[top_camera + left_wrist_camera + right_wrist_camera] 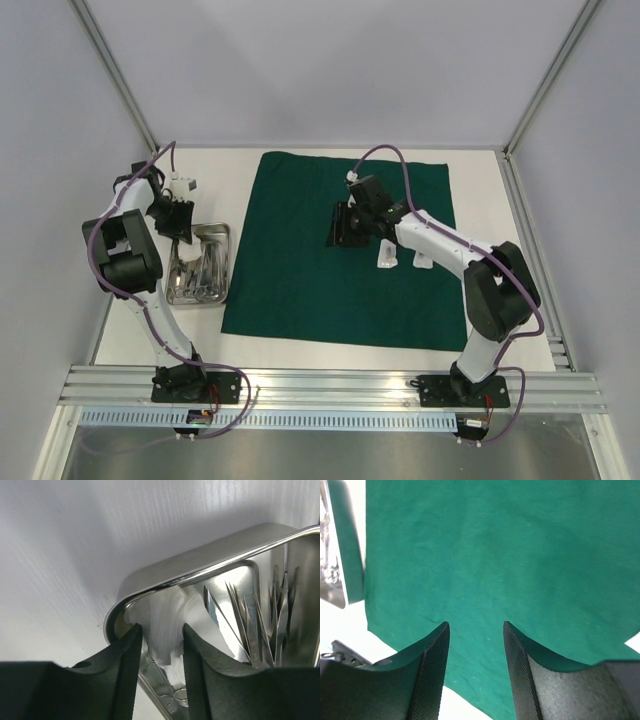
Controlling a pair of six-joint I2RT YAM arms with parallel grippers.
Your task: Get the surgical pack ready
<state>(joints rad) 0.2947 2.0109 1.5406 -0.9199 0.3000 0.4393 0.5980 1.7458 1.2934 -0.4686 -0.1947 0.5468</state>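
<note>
The steel tray [222, 262] sits left of the dark green drape [300, 280] and holds slim metal instruments [260, 625]. White gauze [167, 617] lies bunched in the tray's far corner. My left gripper [162, 627] hangs over that corner with its jaws parted around the gauze, which brushes both fingers and rests on the tray. In the top view the left gripper [180, 225] is at the tray's far left end. My right gripper [476, 625] is open over the drape [495, 555] with nothing between its fingers; from above the right gripper [345, 225] is over the drape's middle.
Two small white pieces [386, 255] lie on the drape beside the right forearm; what they are I cannot tell. The tray's edge [332, 555] shows at the left of the right wrist view. Grey walls enclose the table on three sides.
</note>
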